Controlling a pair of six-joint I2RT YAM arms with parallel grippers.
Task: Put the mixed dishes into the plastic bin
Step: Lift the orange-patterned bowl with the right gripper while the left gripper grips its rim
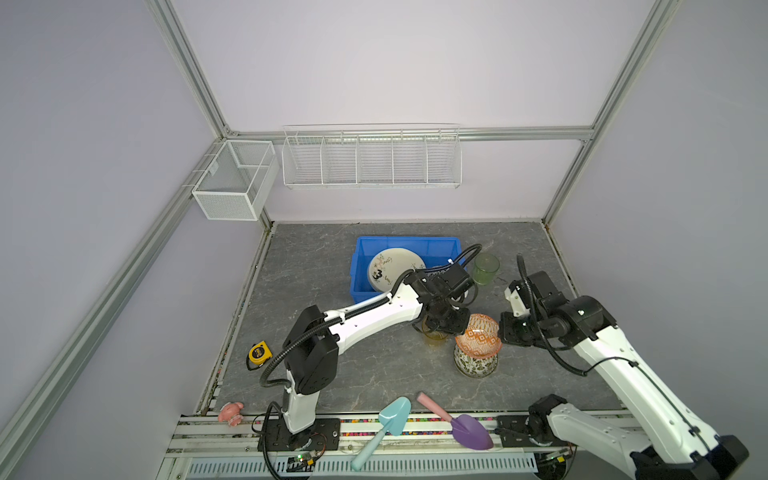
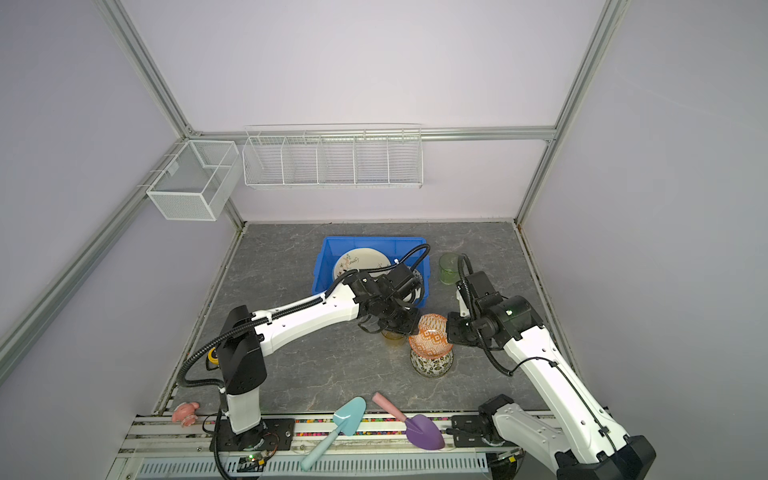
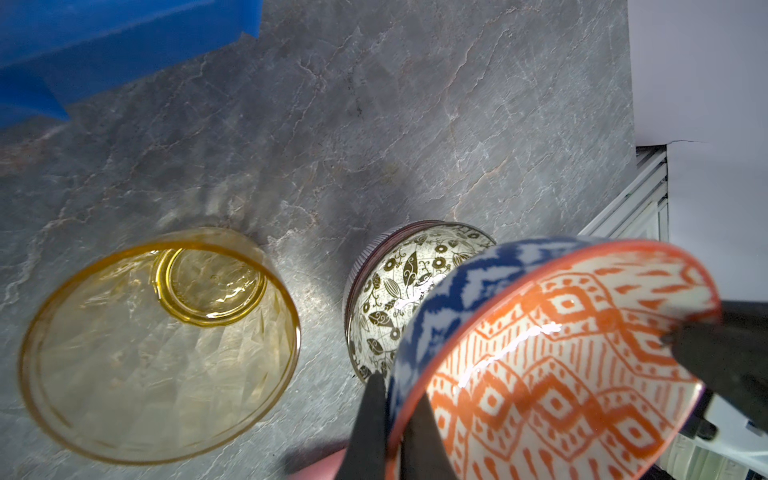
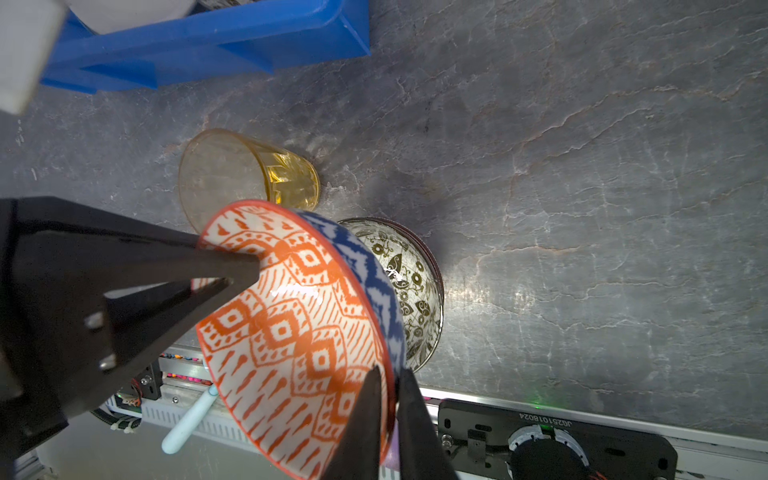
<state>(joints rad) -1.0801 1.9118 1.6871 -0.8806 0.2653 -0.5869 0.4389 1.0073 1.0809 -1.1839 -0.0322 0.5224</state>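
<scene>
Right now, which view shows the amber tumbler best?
Left wrist view: the amber tumbler shows whole, unobstructed. In the right wrist view the orange bowl overlaps it; both top views hide most of it under the left arm.

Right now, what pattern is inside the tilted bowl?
The bowl has orange diamonds on white; right wrist view best.

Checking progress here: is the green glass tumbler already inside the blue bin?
No, the green tumbler stands on the table beside the blue bin, outside its wall.
</scene>
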